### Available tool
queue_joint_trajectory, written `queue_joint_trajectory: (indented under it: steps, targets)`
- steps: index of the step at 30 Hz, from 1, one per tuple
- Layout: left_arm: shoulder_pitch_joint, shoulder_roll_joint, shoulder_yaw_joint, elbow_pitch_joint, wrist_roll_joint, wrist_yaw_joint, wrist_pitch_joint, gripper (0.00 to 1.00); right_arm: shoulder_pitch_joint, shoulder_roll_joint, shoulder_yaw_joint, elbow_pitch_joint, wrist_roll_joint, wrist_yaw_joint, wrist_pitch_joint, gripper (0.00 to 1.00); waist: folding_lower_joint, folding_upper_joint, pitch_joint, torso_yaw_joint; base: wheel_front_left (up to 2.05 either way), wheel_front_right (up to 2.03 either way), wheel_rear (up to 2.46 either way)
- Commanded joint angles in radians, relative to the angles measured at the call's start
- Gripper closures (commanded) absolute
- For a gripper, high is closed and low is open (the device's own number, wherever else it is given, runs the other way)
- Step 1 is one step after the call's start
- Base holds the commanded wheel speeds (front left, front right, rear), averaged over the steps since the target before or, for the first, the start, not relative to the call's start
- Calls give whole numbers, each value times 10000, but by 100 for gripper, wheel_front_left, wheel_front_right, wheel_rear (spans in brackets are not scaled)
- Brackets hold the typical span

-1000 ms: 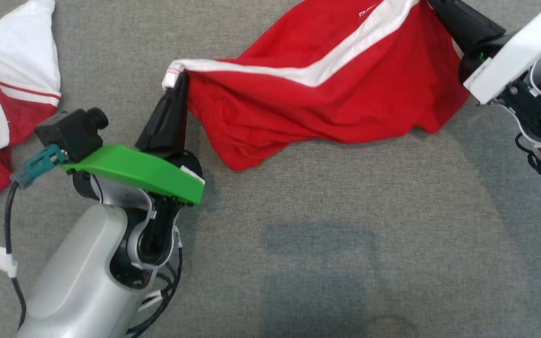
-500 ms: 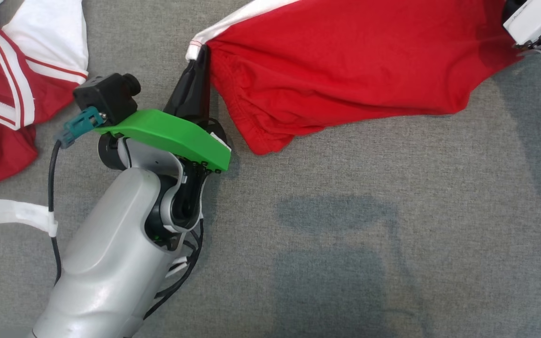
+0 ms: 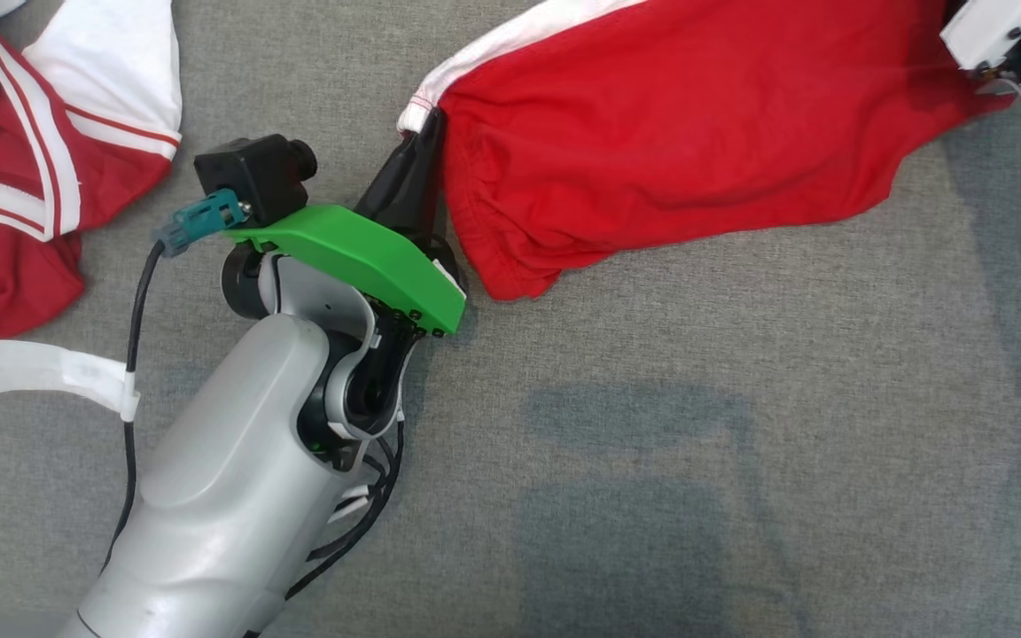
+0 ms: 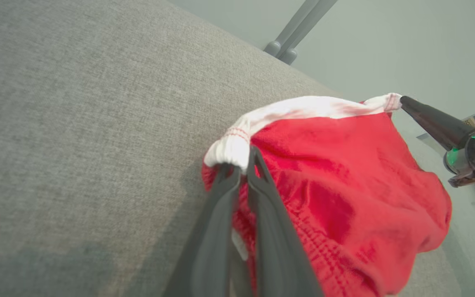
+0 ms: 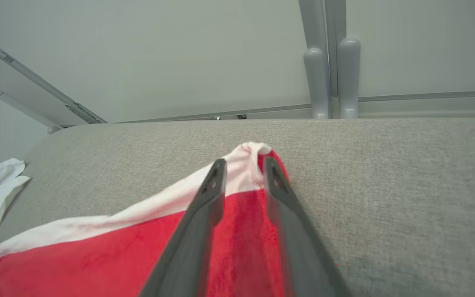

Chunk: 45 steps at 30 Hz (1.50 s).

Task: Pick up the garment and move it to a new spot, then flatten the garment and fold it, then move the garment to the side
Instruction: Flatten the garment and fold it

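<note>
- Garment (image 3: 679,124), red with a white band, lies between both grippers over the grey padded surface (image 3: 652,443).
- Left gripper (image 4: 241,159) pinches the white band's corner at the garment's left end, fingers closed on it.
- Right gripper (image 5: 243,163) has let go of the opposite white corner, with red cloth sagging below.

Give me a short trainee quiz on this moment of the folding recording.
1. True or false: the left tool is shut on a corner of the red garment.
2. What holds the garment's other corner? A the right tool; B a clip; C nothing.
3. Fill in: the second garment lies at the head view's upper ____.
Key: 1 true; 2 C; 3 left.
</note>
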Motion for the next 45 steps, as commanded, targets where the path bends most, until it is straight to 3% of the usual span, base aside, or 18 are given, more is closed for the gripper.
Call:
queue_joint_trajectory:
  steps: [1, 9, 15, 20, 27, 34, 35, 36, 37, 45]
  targets:
    - [-117, 112, -29, -2, 42, -58, 31, 0, -160, 105, 33, 113, -111, 4, -85, 0, 0, 76, -74, -79, 0, 0, 0]
    - [332, 796, -182, -640, 525, 299, 107, 0, -183, -10, 507, -208, -715, 4, 513, 0, 0, 76, -450, -533, 0, 0, 0]
    - [766, 1721, -693, -1722, 2047, 1093, -486, 0, 378, -361, 741, -530, -855, 4, 1702, 0, 0, 76, -625, -603, 0, 0, 0]
    - [1230, 2002, -715, -2486, 2505, 1468, -1000, 0, 827, -506, 666, -461, -1111, 4, 2460, 0, 0, 76, -696, -333, 0, 0, 0]
    - [1715, 2134, -735, -2687, 3025, 1551, -1769, 0, 1243, -816, 301, -16, -1697, 1, 3262, 0, 0, 76, -595, 235, 0, 0, 0]
    - [2278, 1967, -541, -2278, 2961, 1402, -2108, 0, 2122, -58, -517, -144, -432, 21, 4168, 0, 0, 76, -729, 612, 0, 0, 0]
    - [2351, 1942, -531, -2226, 2954, 1347, -2137, 0, 2234, -31, -613, -268, -266, 21, 4226, 48, 0, 76, -781, 630, 0, 0, 0]
    - [2351, 1942, -531, -2226, 2954, 1347, -2137, 0, 2234, -31, -613, -268, -266, 21, 4226, 48, 0, 76, -781, 630, 0, 0, 0]
    - [2425, 1929, -501, -2167, 2947, 1317, -2150, 0, 2308, -25, -753, -397, -118, 18, 4163, 100, 0, 76, -847, 635, 0, 0, 0]
    - [3199, 1933, -348, -1693, 3006, 901, -2235, 0, 3462, -124, -2346, -1012, 1462, 4, 3611, 100, 0, 76, -1794, 221, 0, 0, 0]
